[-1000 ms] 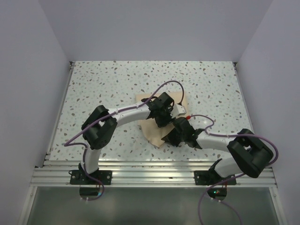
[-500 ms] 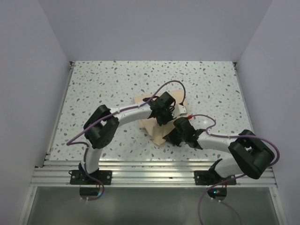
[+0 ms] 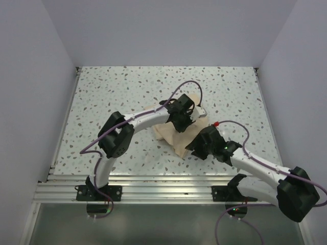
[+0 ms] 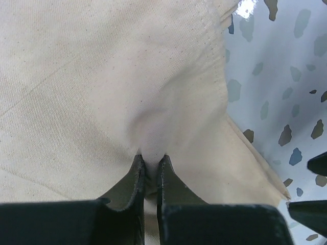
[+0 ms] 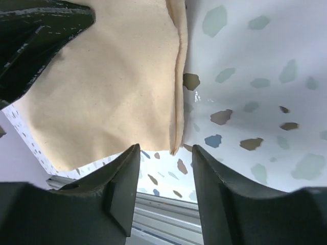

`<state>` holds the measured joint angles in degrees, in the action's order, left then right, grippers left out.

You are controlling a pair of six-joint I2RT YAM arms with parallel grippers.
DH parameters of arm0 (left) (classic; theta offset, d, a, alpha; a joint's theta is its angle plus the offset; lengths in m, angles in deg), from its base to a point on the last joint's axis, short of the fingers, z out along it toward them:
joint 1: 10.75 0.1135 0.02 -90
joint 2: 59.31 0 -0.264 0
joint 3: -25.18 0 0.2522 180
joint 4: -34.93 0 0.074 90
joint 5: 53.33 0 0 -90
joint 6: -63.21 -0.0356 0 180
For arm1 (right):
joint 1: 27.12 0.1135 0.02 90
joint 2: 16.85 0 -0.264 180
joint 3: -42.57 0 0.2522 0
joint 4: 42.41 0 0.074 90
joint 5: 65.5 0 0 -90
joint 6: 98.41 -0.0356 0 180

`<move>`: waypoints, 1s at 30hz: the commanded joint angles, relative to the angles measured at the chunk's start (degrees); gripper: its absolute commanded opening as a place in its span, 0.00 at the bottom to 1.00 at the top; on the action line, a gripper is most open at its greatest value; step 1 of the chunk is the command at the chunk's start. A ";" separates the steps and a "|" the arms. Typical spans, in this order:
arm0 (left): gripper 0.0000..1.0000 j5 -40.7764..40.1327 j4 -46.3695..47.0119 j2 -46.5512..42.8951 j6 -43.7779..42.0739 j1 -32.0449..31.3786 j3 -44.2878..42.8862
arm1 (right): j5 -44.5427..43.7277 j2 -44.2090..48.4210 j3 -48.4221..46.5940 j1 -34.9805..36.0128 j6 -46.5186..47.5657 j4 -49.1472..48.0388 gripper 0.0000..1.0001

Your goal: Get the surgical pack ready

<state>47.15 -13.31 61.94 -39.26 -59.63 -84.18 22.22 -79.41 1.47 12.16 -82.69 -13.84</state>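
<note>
Your left gripper [image 4: 150, 159] pinches a little fold of the beige cloth [image 4: 102, 76] right at its tips. The cloth spreads out ahead of it on the speckled table [image 4: 286, 76]. Your right gripper [image 5: 164, 150] is spread apart and holds nothing; the cloth's long edge runs straight away from it, just past its tips. The right gripper is nearer.

Hidden from above under the left gripper [image 3: 180, 121] and right gripper [image 3: 196, 148]: the middle and right side of the beige cloth [image 3: 164, 133], and both jaw gaps. Cropped at the left and far edges of the left wrist view, that same cloth. Blurred beyond naming in the right wrist view: a dark mass [image 5: 38, 38] at far left.
</note>
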 commanded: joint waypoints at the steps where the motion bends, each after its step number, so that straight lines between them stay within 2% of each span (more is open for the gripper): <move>1: 0.00 1.30 -3.57 0.74 3.85 1.16 -5.12 | -2.81 4.64 -5.09 -2.37 7.12 9.96 0.50; 4: 0.00 1.03 -7.08 0.83 4.21 1.25 -8.81 | -1.24 4.82 -9.13 -5.97 11.87 10.95 0.46; 5: 0.00 1.12 -7.88 0.83 4.47 1.42 -10.74 | 1.29 4.39 -10.01 -6.93 13.53 9.81 0.40; 10: 0.00 3.06 -11.57 0.13 6.14 2.48 -15.06 | 5.35 -2.02 -14.23 -8.17 17.24 2.08 0.24; 14: 0.00 3.14 -12.81 0.13 6.75 3.09 -17.17 | 10.53 -5.89 -16.00 -8.17 18.56 -4.25 0.22; 18: 0.00 2.36 -12.01 -1.28 7.81 3.44 -17.17 | 10.37 -8.54 -17.05 -8.09 18.65 -4.18 0.22; 22: 0.00 1.83 -10.35 -1.54 8.33 3.36 -15.07 | 7.30 -6.44 -18.89 -9.05 20.14 0.47 0.23; 25: 0.00 -0.19 -3.70 -4.00 9.91 2.48 -6.14 | 2.57 -2.66 -19.25 -10.63 20.58 7.06 0.22; 30: 0.00 -6.24 2.39 -4.97 10.36 -0.68 1.19 | -1.05 3.06 -19.25 -13.44 20.67 17.77 0.22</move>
<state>45.05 -15.74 59.76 -31.79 -58.58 -86.01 25.54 -79.26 -15.38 0.01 -63.26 -4.77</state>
